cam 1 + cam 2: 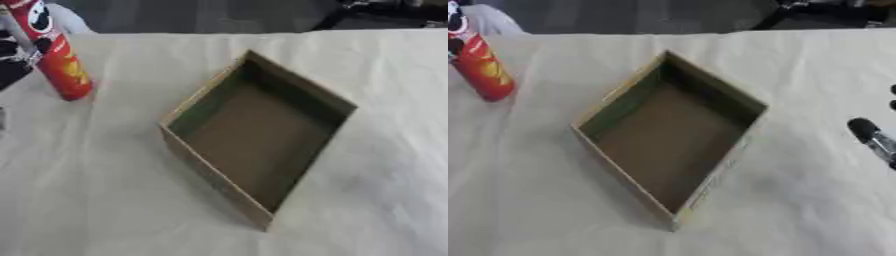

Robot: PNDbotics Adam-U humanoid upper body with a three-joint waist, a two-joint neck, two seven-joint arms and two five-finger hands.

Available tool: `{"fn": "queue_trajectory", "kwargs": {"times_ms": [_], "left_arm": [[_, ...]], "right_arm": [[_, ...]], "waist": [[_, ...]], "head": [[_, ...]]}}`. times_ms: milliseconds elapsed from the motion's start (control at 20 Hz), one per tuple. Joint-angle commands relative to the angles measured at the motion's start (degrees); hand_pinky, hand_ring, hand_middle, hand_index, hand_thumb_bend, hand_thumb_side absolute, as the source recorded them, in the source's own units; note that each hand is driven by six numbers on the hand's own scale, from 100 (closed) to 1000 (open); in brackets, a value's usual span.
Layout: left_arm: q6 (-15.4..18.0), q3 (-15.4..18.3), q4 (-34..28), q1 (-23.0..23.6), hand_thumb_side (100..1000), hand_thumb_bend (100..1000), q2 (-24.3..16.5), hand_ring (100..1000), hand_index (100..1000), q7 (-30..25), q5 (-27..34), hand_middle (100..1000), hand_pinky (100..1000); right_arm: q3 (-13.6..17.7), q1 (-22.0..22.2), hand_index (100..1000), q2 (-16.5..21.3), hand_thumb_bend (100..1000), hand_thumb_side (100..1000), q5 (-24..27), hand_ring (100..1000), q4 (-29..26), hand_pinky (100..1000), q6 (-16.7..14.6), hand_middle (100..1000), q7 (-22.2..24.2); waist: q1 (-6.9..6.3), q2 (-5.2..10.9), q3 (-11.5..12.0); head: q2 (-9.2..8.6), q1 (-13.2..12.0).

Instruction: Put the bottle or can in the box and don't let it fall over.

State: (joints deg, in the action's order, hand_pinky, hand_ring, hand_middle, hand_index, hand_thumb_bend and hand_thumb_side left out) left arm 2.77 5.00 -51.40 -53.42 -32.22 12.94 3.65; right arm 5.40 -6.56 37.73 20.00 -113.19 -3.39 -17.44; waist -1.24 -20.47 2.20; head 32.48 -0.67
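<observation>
My left hand (pixel 12 55) comes in at the far left corner, dark against the cloth, pressed up to the side of the red can (pixel 54 57). I cannot tell whether my fingers are curled round the can or only lie beside it; too little of the hand shows.

The can leans, top tipped toward the far left, its base at or just above the table (pixel 105 210), well apart from the box (pixel 210 177). Whether the base touches the cloth I cannot say.

The box sits mid-table, turned corner-on to me, open at the top, nothing inside it.

My right hand (pixel 874 137) shows only in the right eye view, at the right edge: dark fingers reaching in, straight and relaxed, holding nothing, clear of the box.

Progress, as I judge it: the first stage only. The can is not yet in the box. Left to do: carry it rightward over the near-left wall, set it down upright on the box floor, and let go without tipping it.

Count: one can, one box, two hands, one table under a pale cloth.
</observation>
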Motion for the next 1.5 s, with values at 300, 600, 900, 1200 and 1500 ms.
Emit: {"fn": "queue_trajectory", "kwargs": {"times_ms": [300, 600, 900, 1200, 1500], "left_arm": [[0.5, 0.5, 0.2, -3.0, 315, 724, -2.7, 769, 748, -0.2, -1.7, 627, 846], [1.3, 0.8, 0.6, -4.1, 320, 736, -3.1, 780, 746, 0.9, -2.3, 636, 867], [-0.3, 1.2, 1.3, -4.9, 304, 759, -3.3, 793, 755, 5.4, -5.9, 654, 887], [-1.5, 1.1, 2.0, -5.6, 347, 780, -3.6, 795, 769, 5.3, -7.7, 660, 918], [-2.3, 1.8, 2.4, -6.3, 369, 778, -3.8, 782, 760, 5.2, -6.6, 637, 910]], "right_arm": [[0.1, -1.0, 867, 2.1, 633, 100, 0.4, 826, -1.4, 828, -0.3, 936, 0.7], [-0.1, -1.6, 866, 2.1, 631, 100, 0.5, 823, -1.4, 828, -0.3, 935, 1.0], [-0.3, -1.8, 866, 2.0, 627, 101, 0.8, 820, -1.4, 827, -0.2, 935, 1.3], [-0.4, -2.1, 864, 1.8, 626, 101, 0.6, 816, -1.4, 826, 0.1, 933, 1.4], [-0.5, -2.4, 862, 1.8, 625, 100, 0.5, 813, -1.4, 825, 0.1, 931, 1.7]], "waist": [[0.08, 0.56, -1.1], [0.28, -0.07, -2.0], [0.46, -0.53, -2.4], [0.63, -0.97, -2.6], [0.84, -1.53, -3.3]], "head": [[-1.89, -0.9], [-2.66, -1.6], [-3.33, -2.9], [-3.97, -3.8], [-5.13, -3.9]]}}
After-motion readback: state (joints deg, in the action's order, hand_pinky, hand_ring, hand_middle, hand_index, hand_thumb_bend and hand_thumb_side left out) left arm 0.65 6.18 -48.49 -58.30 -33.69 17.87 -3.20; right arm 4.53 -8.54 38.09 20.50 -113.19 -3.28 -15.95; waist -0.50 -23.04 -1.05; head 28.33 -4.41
